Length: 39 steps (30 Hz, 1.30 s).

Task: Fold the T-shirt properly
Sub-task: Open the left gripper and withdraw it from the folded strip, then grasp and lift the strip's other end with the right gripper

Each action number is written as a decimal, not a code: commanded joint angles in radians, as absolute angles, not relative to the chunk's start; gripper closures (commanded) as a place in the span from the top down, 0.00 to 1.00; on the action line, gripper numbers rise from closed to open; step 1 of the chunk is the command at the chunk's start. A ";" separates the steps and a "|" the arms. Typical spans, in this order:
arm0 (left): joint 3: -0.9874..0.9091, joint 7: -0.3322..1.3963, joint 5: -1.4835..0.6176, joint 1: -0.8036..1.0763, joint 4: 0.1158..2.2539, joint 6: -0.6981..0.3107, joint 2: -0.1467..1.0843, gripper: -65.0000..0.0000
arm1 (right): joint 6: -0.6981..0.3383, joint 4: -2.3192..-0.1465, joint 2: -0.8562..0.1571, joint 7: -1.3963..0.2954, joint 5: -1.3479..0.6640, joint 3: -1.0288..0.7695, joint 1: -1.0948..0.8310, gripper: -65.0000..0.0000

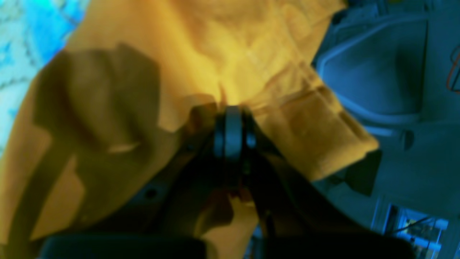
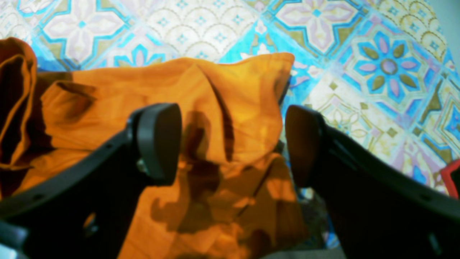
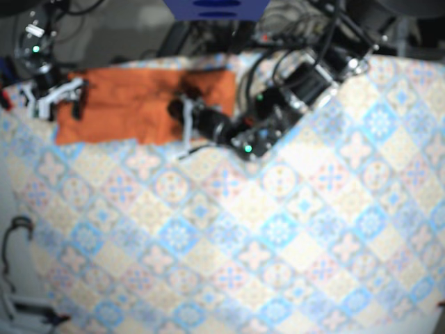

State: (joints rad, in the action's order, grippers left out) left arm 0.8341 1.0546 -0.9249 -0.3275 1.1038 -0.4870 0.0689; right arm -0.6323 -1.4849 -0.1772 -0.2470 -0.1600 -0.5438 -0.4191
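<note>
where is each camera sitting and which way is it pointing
left wrist: on the left arm, looking along the left gripper, shut on the T-shirt.
right wrist: on the right arm, looking down past the open right gripper at T-shirt and patterned tablecloth.
base: overhead, facing down on the whole tablecloth; both arms show.
shared: all three see the orange T-shirt.

No text, label, brand or number can be read in any view. The tablecloth (image 3: 278,229) carries only floral tile ornament, and the blurred orange T-shirt (image 3: 125,104) shows plain, unprinted cloth.
</note>
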 commanded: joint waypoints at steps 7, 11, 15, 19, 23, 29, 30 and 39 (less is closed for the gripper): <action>0.909 1.073 -0.947 -0.357 1.067 -0.547 0.024 0.00 | -0.636 -1.497 -0.189 -0.222 -0.173 -0.549 -0.420 0.67; 0.946 1.072 -0.947 -0.367 1.015 -0.556 0.007 0.00 | -0.636 -1.489 -0.189 -0.220 -0.173 -0.549 -0.420 0.67; 0.944 1.070 -0.949 -0.367 1.015 -0.556 0.012 0.00 | -0.636 -1.486 -0.189 -0.220 -0.173 -0.533 -0.420 0.67; 0.895 1.036 -0.951 -0.367 1.063 -0.556 0.051 0.00 | -0.636 -1.484 -0.189 -0.220 -0.173 -0.526 -0.420 0.67; 0.783 1.027 -0.951 -0.366 1.178 -0.555 0.130 0.00 | -0.636 -1.484 -0.189 -0.220 -0.173 -0.530 -0.418 0.67; 0.647 1.027 -0.951 -0.361 1.242 -0.555 0.240 0.00 | -0.636 -1.484 -0.196 -0.226 -0.179 -0.615 -0.412 0.67; 0.634 1.027 -0.951 -0.360 1.242 -0.555 0.260 0.00 | -0.636 -1.484 -0.196 -0.229 -0.182 -0.630 -0.412 0.67; 0.550 1.020 -0.951 -0.269 1.244 -0.555 0.358 0.00 | -0.642 -1.435 -0.328 -0.519 -0.519 -0.716 -0.369 0.67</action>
State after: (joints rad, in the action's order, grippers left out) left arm 0.5575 1.0328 -0.9295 -0.2489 1.2278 -0.5468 0.3542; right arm -0.6415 -1.4284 -0.3130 -0.5259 -0.5228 -0.7029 -0.3611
